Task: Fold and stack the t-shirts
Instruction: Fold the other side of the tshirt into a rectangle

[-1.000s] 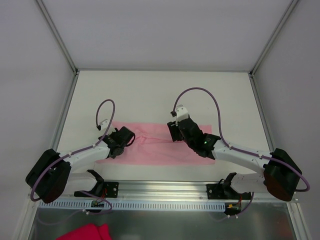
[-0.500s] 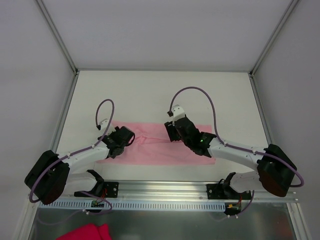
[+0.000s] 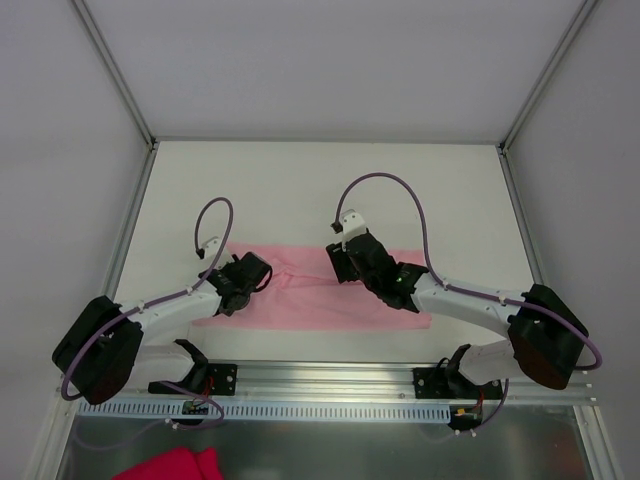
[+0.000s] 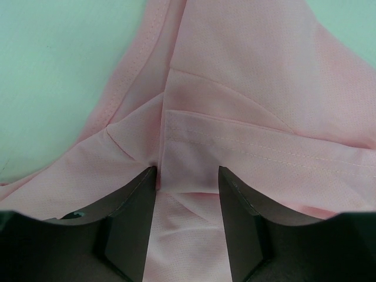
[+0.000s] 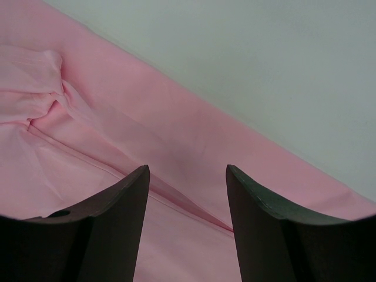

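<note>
left wrist: left tool (image 4: 187, 171) gapes astride t-shirt (image 4: 258, 88) hem; right tool (image 5: 187, 168) gapes too (shirt edge ahead), table (image 5: 264, 53) beyond.

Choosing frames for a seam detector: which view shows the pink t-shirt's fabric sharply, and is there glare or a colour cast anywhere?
Left wrist view: t-shirt sharp, weave and hem stitching readable, table tinted green. Right wrist view: softer, folds show but no weave. Top external view: even light, no glare, t-shirt too small for texture.
</note>
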{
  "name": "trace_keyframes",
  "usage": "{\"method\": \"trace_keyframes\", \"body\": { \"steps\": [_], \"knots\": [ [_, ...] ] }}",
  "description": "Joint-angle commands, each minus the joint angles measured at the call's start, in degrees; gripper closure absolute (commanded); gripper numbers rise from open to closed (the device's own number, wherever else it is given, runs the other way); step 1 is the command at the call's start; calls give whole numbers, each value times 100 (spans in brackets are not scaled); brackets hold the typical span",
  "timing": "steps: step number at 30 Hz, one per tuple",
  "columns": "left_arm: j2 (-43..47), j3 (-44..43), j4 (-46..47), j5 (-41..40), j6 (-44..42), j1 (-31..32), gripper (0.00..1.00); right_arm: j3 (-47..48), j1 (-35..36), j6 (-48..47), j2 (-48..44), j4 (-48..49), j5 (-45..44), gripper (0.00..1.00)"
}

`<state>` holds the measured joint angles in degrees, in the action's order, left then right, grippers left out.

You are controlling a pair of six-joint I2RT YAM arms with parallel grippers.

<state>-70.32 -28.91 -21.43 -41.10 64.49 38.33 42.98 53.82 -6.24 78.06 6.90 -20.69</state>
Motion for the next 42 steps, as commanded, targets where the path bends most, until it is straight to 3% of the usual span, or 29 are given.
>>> {"method": "trace_keyframes", "body": {
  "steps": [1, 6, 8, 12, 20, 29, 32, 33, 42],
  "knots": [
    [-34, -194, 34, -232, -42, 70, 56, 228, -12, -44, -19, 154, -32, 41],
    [-60, -256, -28, -267, -50, 87, 57, 263, -12, -44, -2, 145, 3, 41],
    [-78, -308, -98, -319, -42, 105, 62, 263, -12, -62, 16, 154, -5, 41],
    [-78, -432, -344, -451, 37, 114, 54, 290, -12, -79, 69, 145, -14, 41],
    [-245, -502, -327, -504, 29, 122, 53, 299, -21, -88, 122, 145, -32, 42],
    [-368, -520, -300, -513, 20, 122, 72, 299, -21, -88, 157, 137, -76, 41],
    [-359, -519, -335, -530, 55, 131, 87, 290, -21, -79, 157, 137, -67, 41],
    [-350, -528, -362, -548, 55, 131, 100, 290, -12, -79, 157, 137, -84, 41],
    [-131, -783, -942, -847, 275, 122, 100, 290, -21, -79, 157, 136, -137, 41]
  ]
}}
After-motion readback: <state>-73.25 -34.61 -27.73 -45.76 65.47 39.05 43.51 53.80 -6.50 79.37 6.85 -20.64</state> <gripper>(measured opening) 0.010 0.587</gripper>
